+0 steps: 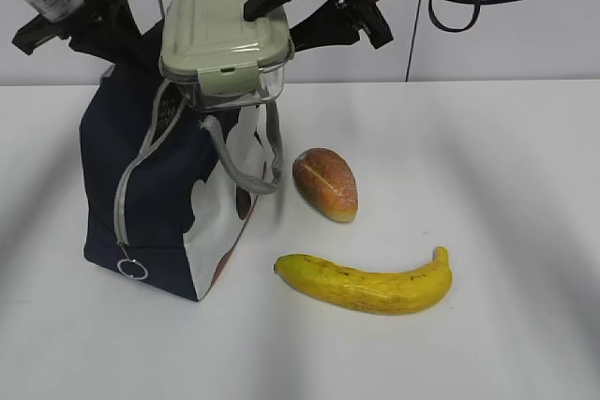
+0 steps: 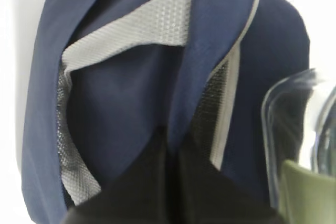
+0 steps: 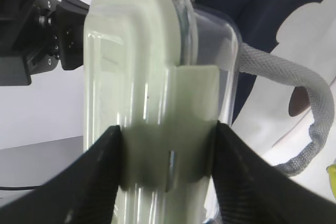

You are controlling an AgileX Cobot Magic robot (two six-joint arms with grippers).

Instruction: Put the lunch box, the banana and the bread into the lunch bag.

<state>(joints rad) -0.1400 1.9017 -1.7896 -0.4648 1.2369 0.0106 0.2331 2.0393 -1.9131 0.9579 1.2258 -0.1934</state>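
Beside lunch bag (image 1: pixel 150 203): bread (image 1: pixel 325 185), banana (image 1: pixel 367 282)

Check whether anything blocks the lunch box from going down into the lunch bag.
Nothing visible does. The right claw holds the lunch box right at the lunch bag mouth, and the left claw pinches the bag's flap back. The bag's inside is hidden.

- The left gripper (image 2: pixel 170 182) is pinched shut on dark fabric, its arm held high
- The right gripper (image 3: pixel 165 171) is clamped across the lunch box (image 3: pixel 157 103), held aloft
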